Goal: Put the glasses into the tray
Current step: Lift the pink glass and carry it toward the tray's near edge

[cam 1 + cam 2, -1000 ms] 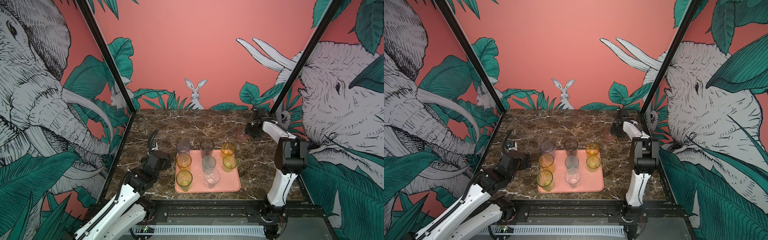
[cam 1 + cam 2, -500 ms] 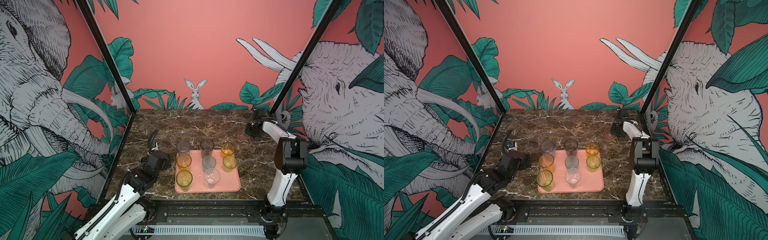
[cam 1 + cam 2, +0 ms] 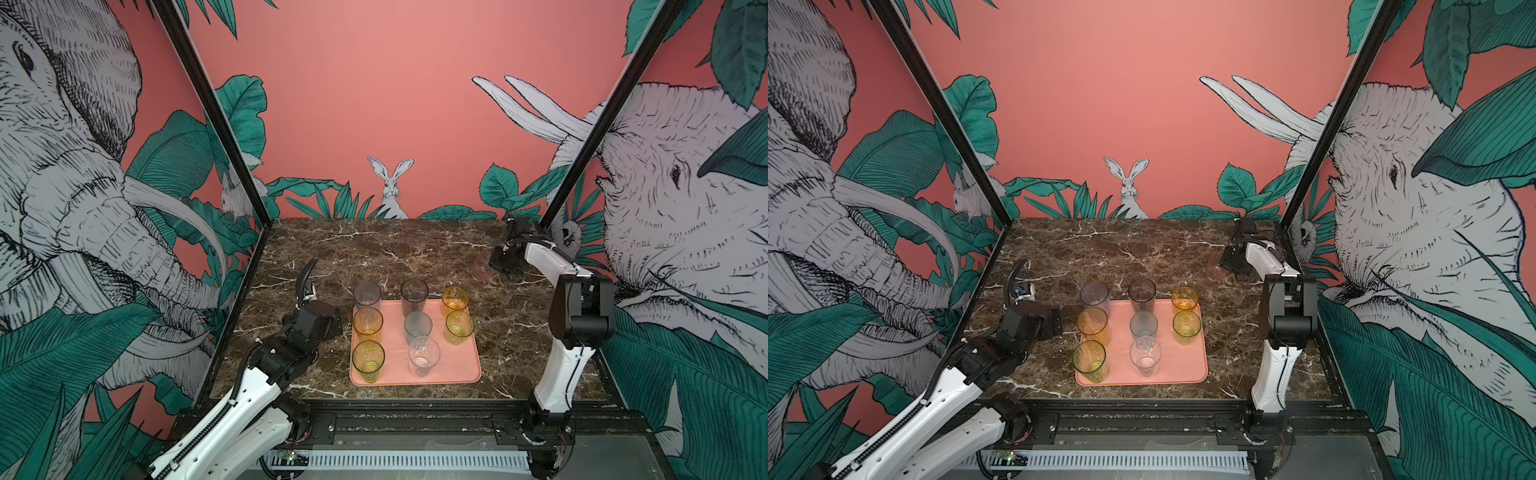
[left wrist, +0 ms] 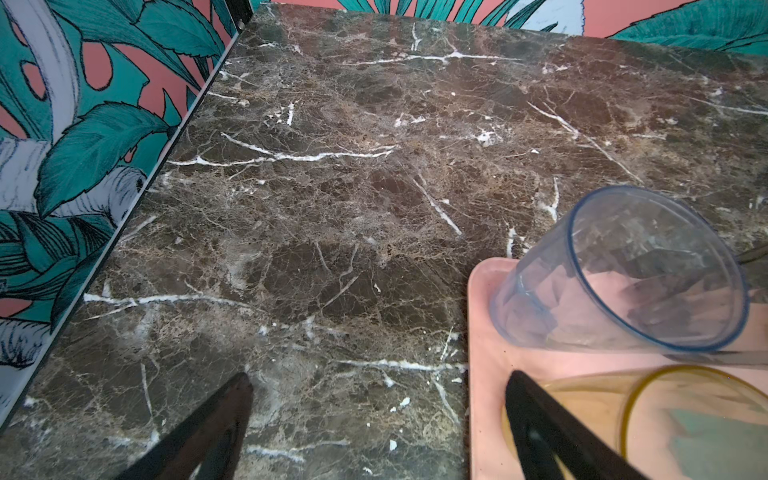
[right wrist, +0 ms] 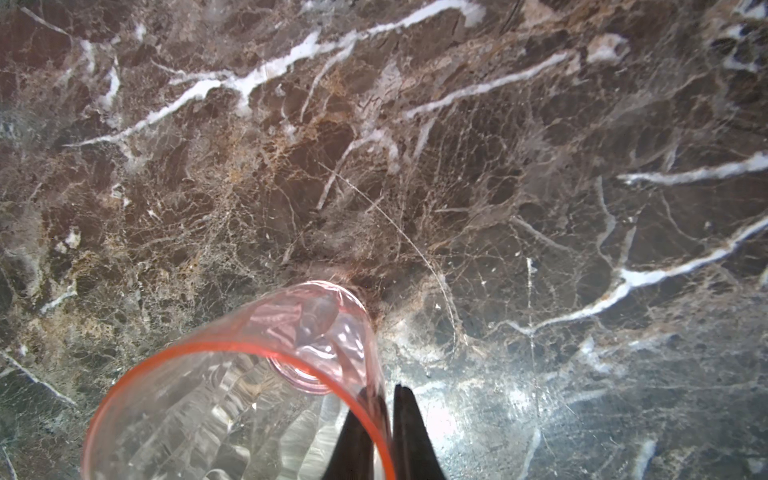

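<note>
A pink glass (image 3: 481, 268) (image 3: 1215, 272) stands on the marble at the far right, off the tray. My right gripper (image 5: 384, 395) (image 3: 492, 266) is shut on the wall of this pink glass (image 5: 249, 395), one finger inside the rim and one outside. The salmon-pink tray (image 3: 457, 365) (image 3: 1187, 368) holds several glasses: grey (image 3: 367, 295), smoky (image 3: 414, 295), amber (image 3: 455, 298), teal-grey (image 3: 418, 326), yellow-green (image 3: 368, 357) and clear (image 3: 424, 355). My left gripper (image 4: 380, 399) (image 3: 328, 324) is open and empty just left of the tray (image 4: 486, 332), beside the grey glass (image 4: 615, 274).
Brown marble tabletop (image 3: 374, 257) is bounded by painted walls on three sides and a black rail (image 3: 415, 419) at the front. The right arm's upright link (image 3: 579, 316) stands right of the tray. The tray's front right corner (image 3: 461, 370) is bare.
My right gripper's jaws have closed onto the pink glass's wall. Neither arm has shifted otherwise, and the glasses on the tray stand as before.
</note>
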You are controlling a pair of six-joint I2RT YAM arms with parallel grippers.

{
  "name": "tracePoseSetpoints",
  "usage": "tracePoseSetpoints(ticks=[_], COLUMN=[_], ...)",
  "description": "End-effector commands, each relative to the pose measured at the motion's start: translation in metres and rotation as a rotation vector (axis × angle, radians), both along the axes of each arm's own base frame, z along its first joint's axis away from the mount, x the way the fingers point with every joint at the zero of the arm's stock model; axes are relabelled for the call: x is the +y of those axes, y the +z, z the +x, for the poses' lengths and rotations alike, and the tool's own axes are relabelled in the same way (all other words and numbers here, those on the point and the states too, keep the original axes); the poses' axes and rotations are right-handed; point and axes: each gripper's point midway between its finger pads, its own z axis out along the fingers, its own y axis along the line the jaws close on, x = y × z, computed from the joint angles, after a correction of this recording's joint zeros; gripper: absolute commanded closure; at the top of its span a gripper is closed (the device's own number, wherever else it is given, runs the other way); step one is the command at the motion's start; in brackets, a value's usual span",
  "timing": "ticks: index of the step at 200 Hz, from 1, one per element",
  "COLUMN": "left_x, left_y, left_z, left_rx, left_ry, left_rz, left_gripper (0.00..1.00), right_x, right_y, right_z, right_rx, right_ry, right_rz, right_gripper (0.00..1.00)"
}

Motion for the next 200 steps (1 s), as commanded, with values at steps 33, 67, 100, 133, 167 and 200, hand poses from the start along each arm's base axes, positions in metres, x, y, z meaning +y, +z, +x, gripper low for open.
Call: tracePoseSetpoints(ticks=[33, 67, 100, 133, 167, 200], left_x=[0.003, 0.002, 0.003, 0.004, 0.005, 0.005], left_y=[0.002, 0.0, 0.001, 0.002, 0.002, 0.004], left_z=[0.0, -0.001, -0.002, -0.004, -0.006, -0.008], left_rx=[-0.012, -0.008, -0.012, -0.017, -0.022, -0.03], left_ry=[0.016, 0.015, 0.016, 0.016, 0.017, 0.013], left_rz=[-0.012, -0.016, -0.024, -0.03, -0.038, -0.043], left_gripper=[0.04, 0.04, 0.04, 0.04, 0.04, 0.04], right_x=[-0.005, -0.005, -0.007, -0.006, -0.002, 0.004], right_y=[0.033, 0.052, 0.068, 0.085, 0.106, 0.119], right_z=[-0.005, -0.011, -0.017, -0.023, -0.034, -0.047], right_rx=[-0.049, -0.075, -0.096, -0.122, -0.152, -0.151], right_ry=[-0.004, 0.002, 0.003, 0.007, 0.02, 0.05], right_rz=[-0.018, -0.021, -0.031, -0.028, -0.015, 0.005], right_gripper=[1.0, 1.0, 1.0, 1.0, 1.0, 1.0])
